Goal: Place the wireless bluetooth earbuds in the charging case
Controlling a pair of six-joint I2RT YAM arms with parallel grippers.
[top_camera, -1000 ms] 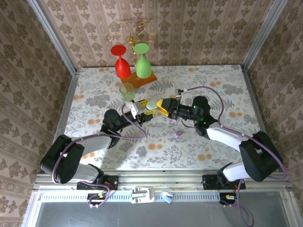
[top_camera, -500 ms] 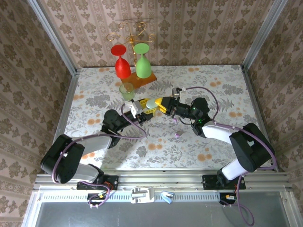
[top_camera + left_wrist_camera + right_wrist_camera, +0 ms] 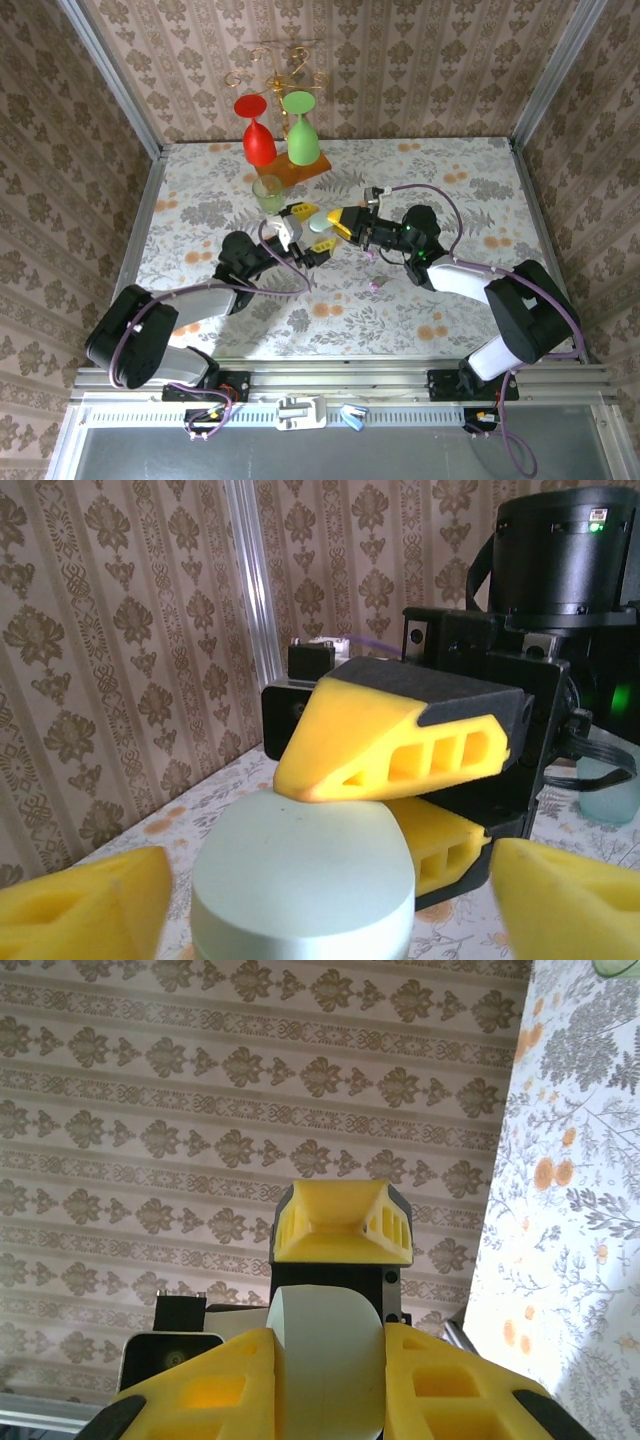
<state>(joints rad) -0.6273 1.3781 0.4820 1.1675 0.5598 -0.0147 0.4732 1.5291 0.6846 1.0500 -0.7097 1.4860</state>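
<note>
Facing across the floral table (image 3: 450,180), the right gripper (image 3: 338,222) is clamped on the mint charging case (image 3: 305,880), while the left gripper (image 3: 310,232) is spread wide either side of that case, apart from it. A lilac earbud (image 3: 375,286) is seen lying on the table near the case, toward the arm bases.

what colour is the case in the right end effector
The case is pale mint; left wrist view.

Beige damask wallpaper (image 3: 400,60) is closing in the space on three sides, aluminium posts (image 3: 110,75) are standing in the back corners, and a floral print (grey leaves, orange blooms) is covering the worktop (image 3: 470,180) under even light.
</note>
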